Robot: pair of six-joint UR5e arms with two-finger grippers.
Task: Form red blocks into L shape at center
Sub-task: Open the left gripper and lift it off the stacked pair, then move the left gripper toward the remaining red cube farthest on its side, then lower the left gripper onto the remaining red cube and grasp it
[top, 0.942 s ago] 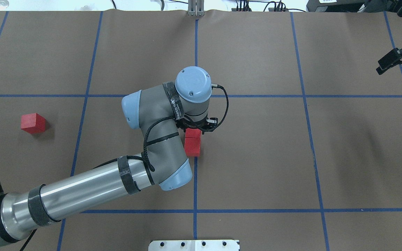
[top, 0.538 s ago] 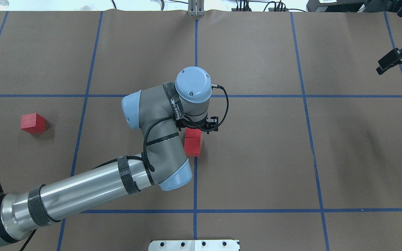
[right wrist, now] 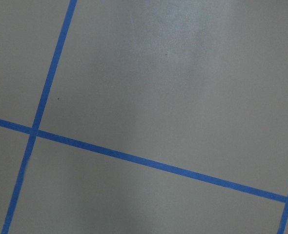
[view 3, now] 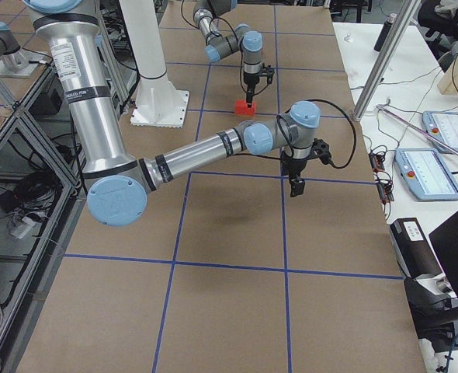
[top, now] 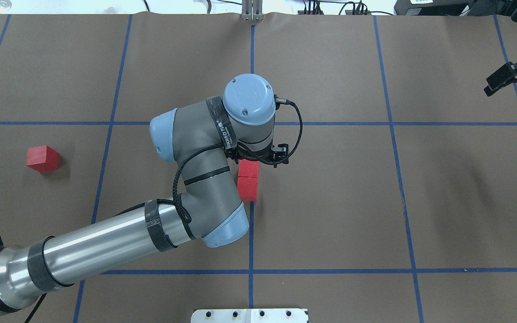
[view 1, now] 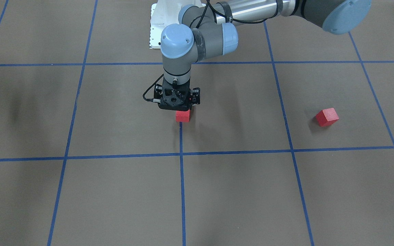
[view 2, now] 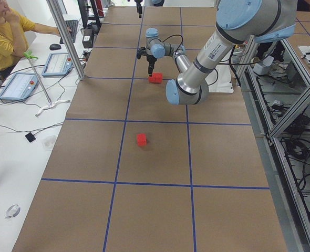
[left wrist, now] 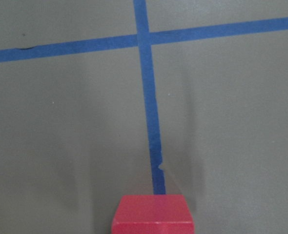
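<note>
Two red blocks point(top: 248, 168) point(top: 247, 189) lie touching in a short line at the center, on the long blue tape line point(top: 251, 233). In the front view only one of them point(view 1: 183, 116) shows; the other is hidden behind my left gripper point(view 1: 177, 103). That gripper hangs just above the pair, holds nothing, and its fingertips are hidden under the wrist point(top: 247, 105). The left wrist view shows one block point(left wrist: 154, 214) on the table below. The third red block point(top: 42, 158) sits far to the left, also visible in the front view point(view 1: 327, 117). My right gripper point(top: 494, 85) hovers empty at the far right, fingers apart.
My left forearm point(top: 101, 249) slants across the near left of the table. A white base plate point(top: 249, 315) sits at the near edge. In the left side view an operator point(view 2: 5, 31) sits by tablets beyond the table.
My left wrist has risen and drawn slightly away from the two center blocks, which stay on the table, with more of the far one now uncovered. The right arm has not moved.
</note>
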